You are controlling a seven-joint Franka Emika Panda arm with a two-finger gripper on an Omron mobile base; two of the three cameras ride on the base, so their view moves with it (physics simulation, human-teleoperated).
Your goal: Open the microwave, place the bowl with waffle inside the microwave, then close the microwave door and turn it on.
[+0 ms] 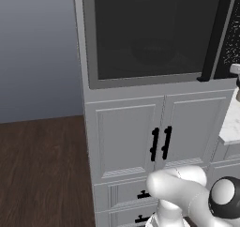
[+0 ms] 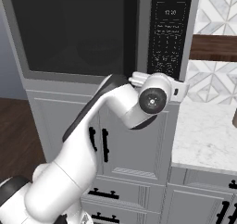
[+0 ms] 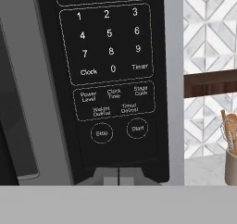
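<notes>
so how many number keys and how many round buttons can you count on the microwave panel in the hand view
number keys: 10
round buttons: 2
total: 12

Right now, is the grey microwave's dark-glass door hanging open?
No, the dark-glass microwave door sits flush in the grey microwave, its black bar handle beside the keypad.

White arm (image 2: 83, 140) with dark joints raised from base, elbow bent, wrist (image 2: 155, 98) level. Two-finger gripper (image 3: 118, 176) forward, light grey fingertips pressed together, holding nothing.
</notes>
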